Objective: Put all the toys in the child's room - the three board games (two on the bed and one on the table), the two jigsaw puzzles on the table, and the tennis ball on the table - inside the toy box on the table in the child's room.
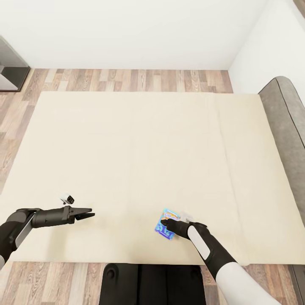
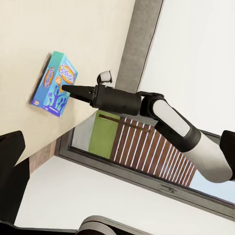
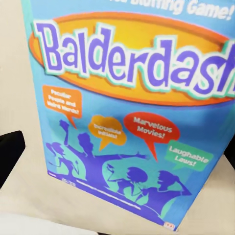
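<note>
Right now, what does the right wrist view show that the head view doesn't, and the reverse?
Right wrist view: the board game close up, its "Balderdash" title and speech bubbles legible. Head view: the whole bed, its grey headboard, the wood floor, the left gripper hovering apart, and the right gripper at the box. Both: the blue box lying on the beige mattress.
</note>
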You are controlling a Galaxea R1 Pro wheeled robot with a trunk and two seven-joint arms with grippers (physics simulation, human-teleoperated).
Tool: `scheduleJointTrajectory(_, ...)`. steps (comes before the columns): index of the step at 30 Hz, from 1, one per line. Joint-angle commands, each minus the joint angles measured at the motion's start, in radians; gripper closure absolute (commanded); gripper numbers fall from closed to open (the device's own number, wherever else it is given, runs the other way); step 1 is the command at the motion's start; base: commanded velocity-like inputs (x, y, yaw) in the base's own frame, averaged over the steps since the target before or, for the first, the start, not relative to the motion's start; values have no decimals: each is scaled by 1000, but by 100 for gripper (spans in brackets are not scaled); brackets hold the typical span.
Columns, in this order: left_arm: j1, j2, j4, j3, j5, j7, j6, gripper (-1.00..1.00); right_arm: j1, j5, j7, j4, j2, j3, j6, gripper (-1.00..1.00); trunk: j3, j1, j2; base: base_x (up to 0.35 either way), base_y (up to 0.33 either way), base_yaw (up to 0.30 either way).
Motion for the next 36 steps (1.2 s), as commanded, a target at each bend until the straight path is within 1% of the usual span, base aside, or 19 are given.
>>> scheduleJointTrajectory(1,-1,1,0,-5,4,-3,11,-100,0,-6,-5,-1,0,1,3,-100,-1,1,-2,0,36,0)
scheduleJointTrajectory(14,-1,1,0,-5,4,-3,11,-100,0,-6,-5,-1,0,1,4,-100,-1,1,-2,0,41,0)
scheduleJointTrajectory(36,-1,1,0,-5,4,-3,11,-100,0,-6,-5,-1,0,1,5,-100,-1,1,-2,0,71,0)
